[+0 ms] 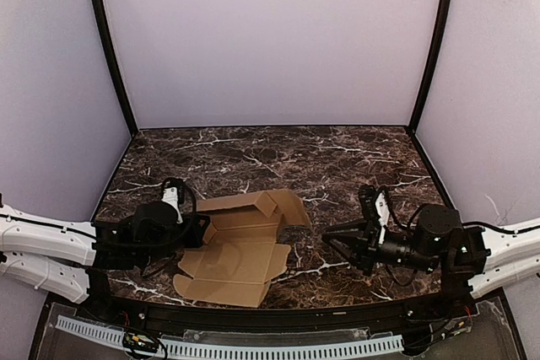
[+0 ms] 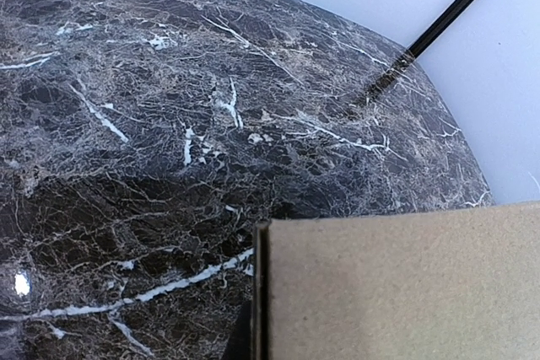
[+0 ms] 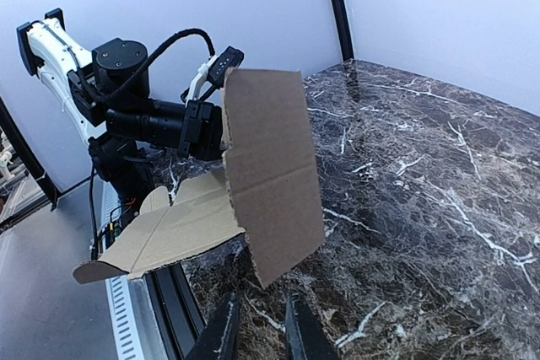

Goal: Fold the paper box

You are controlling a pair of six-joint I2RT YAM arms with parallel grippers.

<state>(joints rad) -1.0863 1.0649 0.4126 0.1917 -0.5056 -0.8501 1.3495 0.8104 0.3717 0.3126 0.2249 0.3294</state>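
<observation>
Dark marble-patterned desk (image 1: 337, 158), veined in white and glossy, enclosed by plain pale walls (image 1: 270, 40) with black corner poles (image 1: 110, 48). The paper box (image 1: 240, 259) lies toward the near edge, left of centre, between my two arms. It is a thin tan-brown die-cut cardboard sheet, matte and unprinted, with creased rectangular panels and small rounded flaps. It is partly open, and its near panels are held up off the desk.

My left tool (image 1: 199, 230) meets the box at its left edge. It is closed, and it appears to pinch a panel there. In the right wrist view that panel (image 3: 270, 174) stands nearly upright in front of the left arm, its lower corner rounded and its cut edge slightly ragged. In the left wrist view the same cardboard fills the lower right corner, showing a grainy face and a thin edge.

My right tool (image 1: 331, 238) hangs just right of the box, apart from it and pointing toward it. Its two dark fingers (image 3: 224, 335) stand narrowly parted with only the desk between them, and they hold nothing.
</observation>
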